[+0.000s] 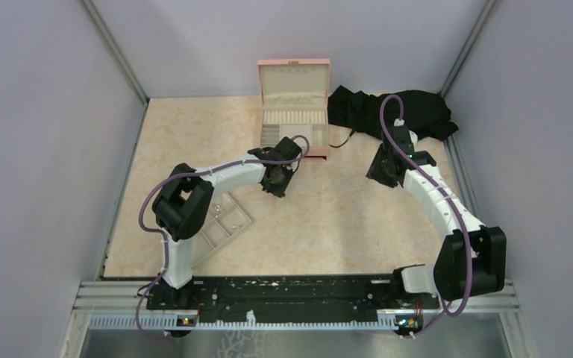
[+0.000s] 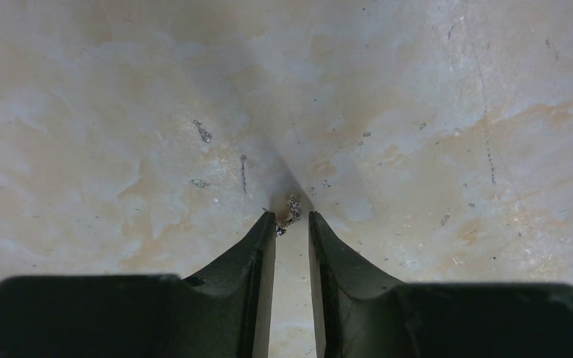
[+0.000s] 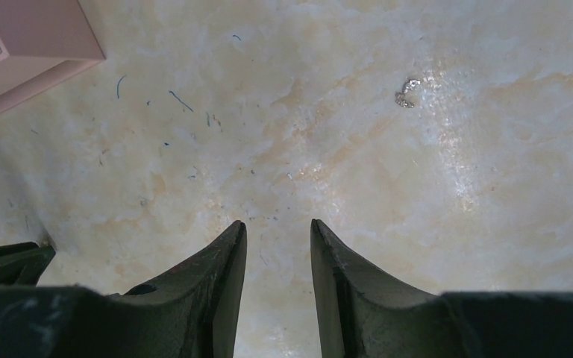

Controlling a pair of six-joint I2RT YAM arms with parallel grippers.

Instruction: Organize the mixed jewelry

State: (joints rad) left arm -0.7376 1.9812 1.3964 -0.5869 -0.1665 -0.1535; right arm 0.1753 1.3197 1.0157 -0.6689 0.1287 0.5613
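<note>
One tiny jewelry piece (image 2: 293, 207) — at tips of left hand (image 2: 292, 217) — jaws slightly apart.

Pale lilac-grey walls on three sides: the back wall (image 1: 291, 37) plain, the left wall (image 1: 37, 149) and right wall (image 1: 545, 134) closing in. Two slim metal posts (image 1: 116, 52) run up the back corners. The table (image 1: 343, 224) is a marbled cream-and-peach surface, and up close it's scuffed, with thin dark scratches (image 2: 485, 134) and little specks. There's a soft glare (image 3: 455, 164) shining off it in the right wrist view. Along the near edge sits a silver rail (image 1: 104, 294) carrying a black plate (image 1: 298, 287), with a shiny metal sheet (image 1: 291, 344) below.
</note>
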